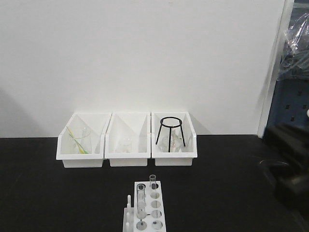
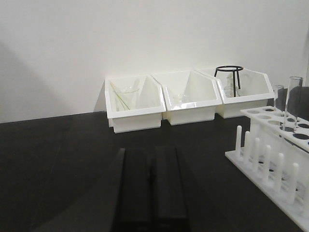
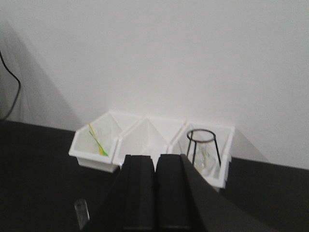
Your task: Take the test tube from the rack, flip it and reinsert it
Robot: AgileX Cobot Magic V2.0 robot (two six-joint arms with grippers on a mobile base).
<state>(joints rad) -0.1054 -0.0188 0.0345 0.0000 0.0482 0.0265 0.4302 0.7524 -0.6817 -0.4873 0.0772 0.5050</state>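
Observation:
The white rack (image 1: pixel 149 212) stands at the front middle of the black table, with short pegs (image 2: pixel 266 158) along its left side. Two clear test tubes stand upright in its holes: a taller-looking one (image 1: pixel 141 199) nearer the front and another (image 1: pixel 152 181) at the back. In the left wrist view the rack (image 2: pixel 251 112) lies to the right, both tubes (image 2: pixel 292 99) (image 2: pixel 278 96) rising from it. My left gripper (image 2: pixel 152 151) is shut and empty, low over the table left of the rack. My right gripper (image 3: pixel 155 157) is shut and empty, with a tube's top (image 3: pixel 82 212) at its lower left.
Three white bins sit side by side against the back wall. The left bin (image 1: pixel 81 147) holds a glass beaker with a green-yellow stick, the middle bin (image 1: pixel 128 147) a small glass vessel, the right bin (image 1: pixel 175 145) a flask under a black wire tripod (image 1: pixel 170 130). Dark equipment (image 1: pixel 289 179) stands at the table's right edge.

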